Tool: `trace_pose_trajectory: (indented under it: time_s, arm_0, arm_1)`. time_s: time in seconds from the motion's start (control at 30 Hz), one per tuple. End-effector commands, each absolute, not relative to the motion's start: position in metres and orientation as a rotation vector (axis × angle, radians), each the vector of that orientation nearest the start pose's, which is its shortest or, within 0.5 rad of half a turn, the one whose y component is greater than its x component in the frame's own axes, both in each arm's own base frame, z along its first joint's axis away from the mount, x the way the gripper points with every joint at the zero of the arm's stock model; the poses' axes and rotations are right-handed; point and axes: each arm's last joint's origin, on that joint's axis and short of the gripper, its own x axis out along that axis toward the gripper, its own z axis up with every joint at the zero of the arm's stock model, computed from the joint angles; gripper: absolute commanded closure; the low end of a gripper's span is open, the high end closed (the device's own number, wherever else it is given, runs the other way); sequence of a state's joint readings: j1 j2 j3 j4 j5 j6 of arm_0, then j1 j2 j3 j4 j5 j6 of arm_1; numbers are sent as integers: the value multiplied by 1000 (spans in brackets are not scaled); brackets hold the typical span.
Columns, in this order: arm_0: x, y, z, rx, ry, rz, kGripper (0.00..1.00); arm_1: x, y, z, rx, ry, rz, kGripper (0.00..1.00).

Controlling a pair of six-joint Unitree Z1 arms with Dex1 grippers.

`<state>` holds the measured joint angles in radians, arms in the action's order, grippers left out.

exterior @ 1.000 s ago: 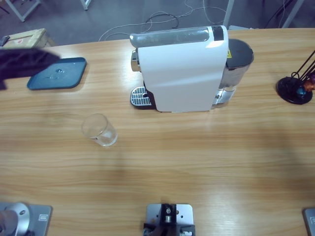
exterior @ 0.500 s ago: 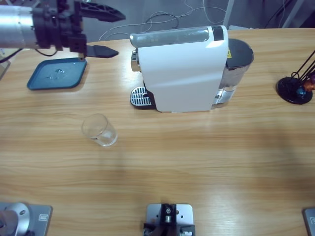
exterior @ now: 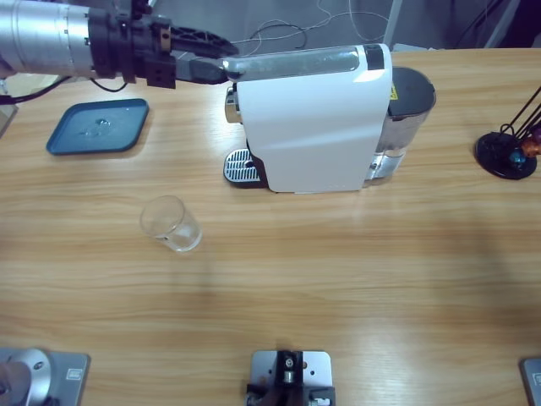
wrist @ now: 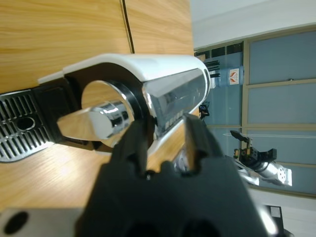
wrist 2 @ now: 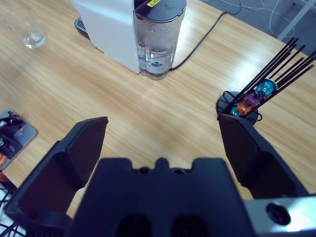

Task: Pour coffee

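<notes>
The left gripper [exterior: 221,63], jaws slightly apart and holding nothing, sat at the coffee machine's [exterior: 317,127] lever [wrist: 180,96], at 11 o'clock; likely next, closing on it. The right gripper [wrist 2: 163,131] hung wide open, empty. No coffee showed in the glass [exterior: 172,224] at 8 o'clock

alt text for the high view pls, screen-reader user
The left arm's gripper reaches in from the upper left, jaws open, at the silver lever of a white coffee machine on a long wooden table. A clear glass tumbler stands apart in front, a dark blue tray sits far left, and a capsule rack far right.
</notes>
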<state>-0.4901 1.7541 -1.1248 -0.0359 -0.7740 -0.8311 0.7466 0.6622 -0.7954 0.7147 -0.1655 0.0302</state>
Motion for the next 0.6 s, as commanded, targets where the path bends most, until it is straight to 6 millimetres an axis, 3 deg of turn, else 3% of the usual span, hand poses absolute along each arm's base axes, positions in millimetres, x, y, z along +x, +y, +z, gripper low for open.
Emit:
trace_pose_trajectory:
  time_s: [0.03, 0.13, 0.23, 0.37, 0.43, 0.47, 0.5, 0.53, 0.6]
  arm_0:
    - [302, -207, 298, -799, 1145, -890, 1000]
    - [294, -209, 320, -808, 1099, -914, 1000]
    - [279, -210, 367, -816, 980, -967, 1000]
    - [257, -196, 424, -843, 791, -962, 1000]
    - [250, -191, 430, -827, 761, -965, 1000]
    - [246, -191, 428, -812, 763, -968, 596]
    - [241, -189, 425, -783, 757, -975, 120]
    - [233, -188, 421, -712, 724, -995, 18]
    - [208, -177, 412, -462, 587, -1072, 9]
  arm_1:
    - [34, 20, 334, -246, 576, 544, 23]
    - [34, 20, 334, -246, 577, 544, 23]
    - [37, 22, 335, -253, 590, 542, 27]
    - [46, 27, 356, -238, 547, 485, 46]
    - [61, 39, 362, -237, 588, 448, 65]
    - [68, 46, 359, -229, 625, 431, 69]
    - [75, 52, 355, -217, 667, 411, 69]
    - [82, 56, 349, -203, 710, 377, 69]
    - [95, 55, 339, -151, 760, 246, 69]
